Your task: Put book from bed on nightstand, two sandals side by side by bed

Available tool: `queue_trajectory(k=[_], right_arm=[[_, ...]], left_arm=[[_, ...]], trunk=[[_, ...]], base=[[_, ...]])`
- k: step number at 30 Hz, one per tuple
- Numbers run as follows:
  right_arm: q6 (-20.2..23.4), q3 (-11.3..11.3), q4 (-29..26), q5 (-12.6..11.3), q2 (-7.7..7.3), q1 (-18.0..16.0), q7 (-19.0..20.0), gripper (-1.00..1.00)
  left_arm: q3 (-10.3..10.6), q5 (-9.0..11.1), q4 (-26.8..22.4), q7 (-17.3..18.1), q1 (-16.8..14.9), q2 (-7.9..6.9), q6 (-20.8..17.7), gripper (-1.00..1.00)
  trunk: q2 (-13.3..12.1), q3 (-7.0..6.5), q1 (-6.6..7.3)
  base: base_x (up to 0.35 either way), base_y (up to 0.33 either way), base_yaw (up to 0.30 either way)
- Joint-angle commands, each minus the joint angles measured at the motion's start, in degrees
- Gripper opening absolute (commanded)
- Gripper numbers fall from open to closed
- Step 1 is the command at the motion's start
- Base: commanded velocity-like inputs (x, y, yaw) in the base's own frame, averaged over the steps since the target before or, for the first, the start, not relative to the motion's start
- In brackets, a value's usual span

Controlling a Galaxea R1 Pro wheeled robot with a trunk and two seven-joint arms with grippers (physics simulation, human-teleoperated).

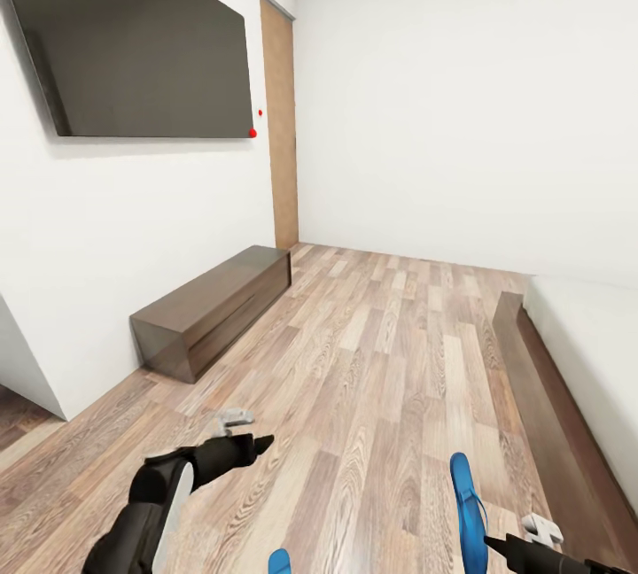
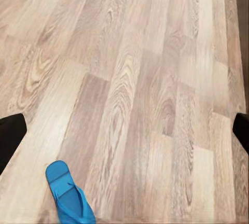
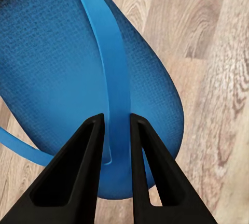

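Sandals first: 1 blue sandal (image 1: pixel 467 508) shows in the head view at about 5 o'clock, standing on edge over the wood-plank floor (image 1: pixel 381 397), just beside the dark frame of the bed (image 1: pixel 540 397), whose off-white mattress fills the 3 to 4 o'clock corner. The right gripper (image 1: pixel 489 541) meets this sandal at its lower end. In the right wrist view the right gripper's 2 black fingers (image 3: pixel 83 177) stand nearly closed, pinching the thin blue thong strap between them, with the sandal's textured sole behind. The 2nd sandal (image 1: pixel 279 561) lies flat on the floor at 6 o'clock, cut by the picture's edge; the left wrist view shows it (image 2: pixel 68 193) lying on the planks. The left gripper (image 1: pixel 264 442) hangs above the floor at 7 o'clock, holding nothing; its dark fingertips (image 2: pixel 10 138) sit wide apart at both edges of its wrist view. A long low dark-wood bench (image 1: pixel 213 308) stands along the wall at 9 o'clock under a dark wall-mounted screen (image 1: pixel 142 51), and a tan door (image 1: pixel 281 131) stands at 11 o'clock.
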State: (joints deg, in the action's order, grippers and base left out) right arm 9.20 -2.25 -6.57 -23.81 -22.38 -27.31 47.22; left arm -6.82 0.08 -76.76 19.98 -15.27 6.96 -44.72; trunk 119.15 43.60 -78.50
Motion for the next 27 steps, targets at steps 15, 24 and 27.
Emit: queue_trajectory(k=[15, 24, 27], right_arm=[[0.6, -0.2, -0.1, -0.6, -0.03, 0.0, -0.2, -1.00], [0.6, -0.1, -0.1, -0.7, -0.03, 0.0, -0.2, -1.00], [0.6, -0.1, -0.1, -0.7, -0.03, 0.0, -0.2, -1.00]], left_arm=[[3.9, 2.8, 16.8, -16.8, -5.2, 2.70, 2.1, 1.00], [4.0, 2.9, 16.9, -16.7, -5.2, 2.71, 2.0, 1.00], [4.5, 2.9, 16.9, -16.7, -5.2, 2.71, 2.0, 1.00]], trunk=[[0.0, 0.06, 0.01], [2.4, 1.14, -1.31], [3.6, 1.68, -1.97]], base=[[0.000, 0.000, 0.000], [0.000, 0.000, 0.000], [0.000, 0.000, 0.000]])
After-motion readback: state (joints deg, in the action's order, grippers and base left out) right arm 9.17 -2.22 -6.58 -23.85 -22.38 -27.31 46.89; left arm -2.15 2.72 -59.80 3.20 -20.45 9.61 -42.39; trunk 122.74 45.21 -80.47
